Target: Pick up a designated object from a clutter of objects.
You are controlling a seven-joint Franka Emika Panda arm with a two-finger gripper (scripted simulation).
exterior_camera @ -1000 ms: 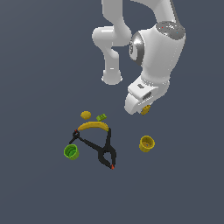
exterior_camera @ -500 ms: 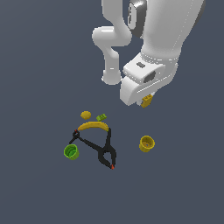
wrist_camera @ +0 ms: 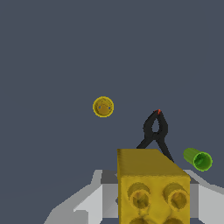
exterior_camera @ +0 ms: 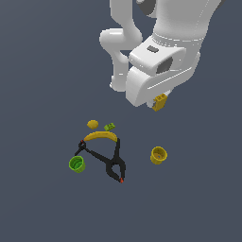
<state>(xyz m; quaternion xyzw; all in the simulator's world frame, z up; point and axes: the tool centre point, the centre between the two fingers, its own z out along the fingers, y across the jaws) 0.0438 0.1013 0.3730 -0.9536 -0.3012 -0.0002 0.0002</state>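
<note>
The pincer [exterior_camera: 158, 103] grips the studded yellow brick [wrist_camera: 151, 188] high above the tabletop [exterior_camera: 198, 198] — a slight, off-centre hold could let it slip.

Dark floor [exterior_camera: 42, 203] carries banana [exterior_camera: 100, 136], clamp [exterior_camera: 108, 160], green cup [exterior_camera: 77, 164], yellow cup [exterior_camera: 158, 155].

Flat, even simulator light fills both views, with no cast shadows on the plain slate-grey floor [exterior_camera: 42, 198]. Edges look soft and low-resolution. The white glossy robot arm [exterior_camera: 165, 52] shows mild shading, no glare.
</note>
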